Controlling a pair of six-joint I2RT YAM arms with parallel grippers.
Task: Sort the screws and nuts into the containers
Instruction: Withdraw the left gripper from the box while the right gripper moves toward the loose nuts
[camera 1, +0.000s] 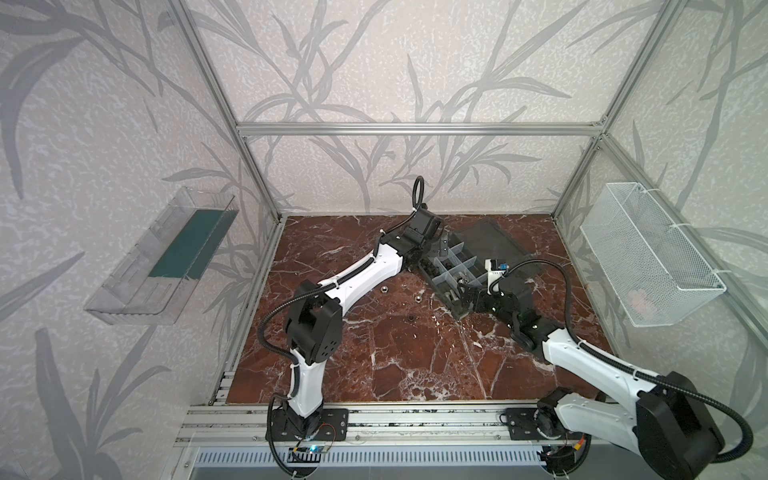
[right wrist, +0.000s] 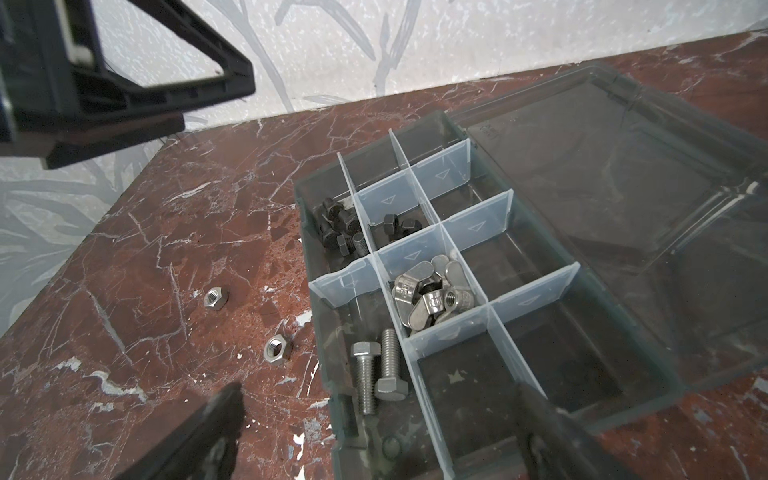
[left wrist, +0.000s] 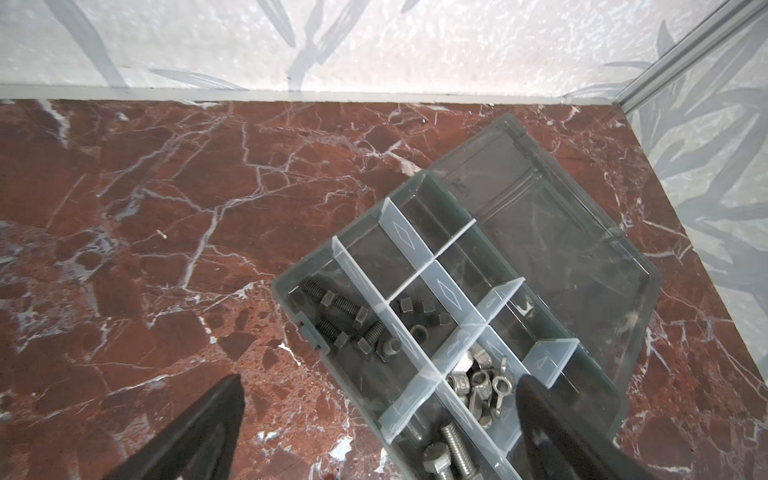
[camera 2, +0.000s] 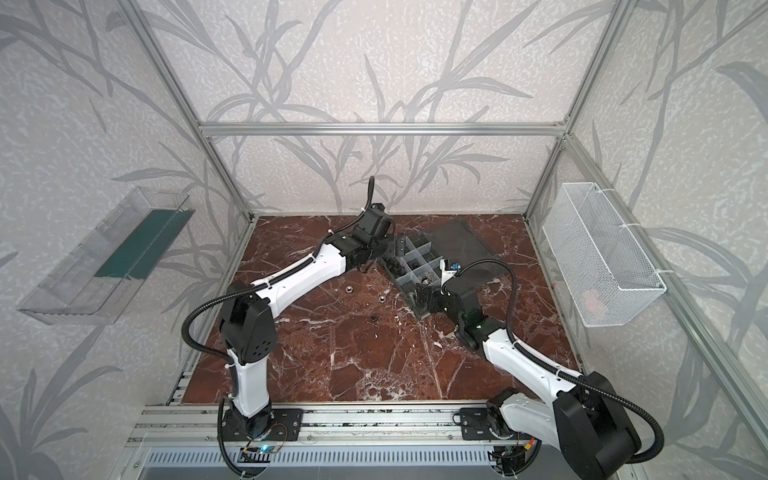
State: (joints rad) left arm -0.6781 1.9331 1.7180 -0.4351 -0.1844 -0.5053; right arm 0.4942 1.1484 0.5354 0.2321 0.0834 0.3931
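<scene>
Box (right wrist: 308,245): open on counter (right wrist: 166,249), lid (right wrist: 602,166) flat beside compartments (right wrist: 528,249).
Dark screws (left wrist: 345,320): in box, end compartment, row farthest from lid.
Black nuts (left wrist: 419,316): in box, middle row, across divider from dark screws.
Wing nuts (right wrist: 432,295): in box, middle row, next compartment along from black nuts.
Silver screws (right wrist: 378,374): two, in box, same row as dark screws, next compartment along.
Hex nuts (right wrist: 277,350): two, loose on counter near box wall, side away from lid.
Dark nut (camera 1: 409,318): loose on counter, farther out from box.
Left fingers (left wrist: 199,428): spread wide, empty; above box at dark-screw end.
Right fingers (right wrist: 199,432): spread wide, empty; straddling box wall at silver-screw end.
</scene>
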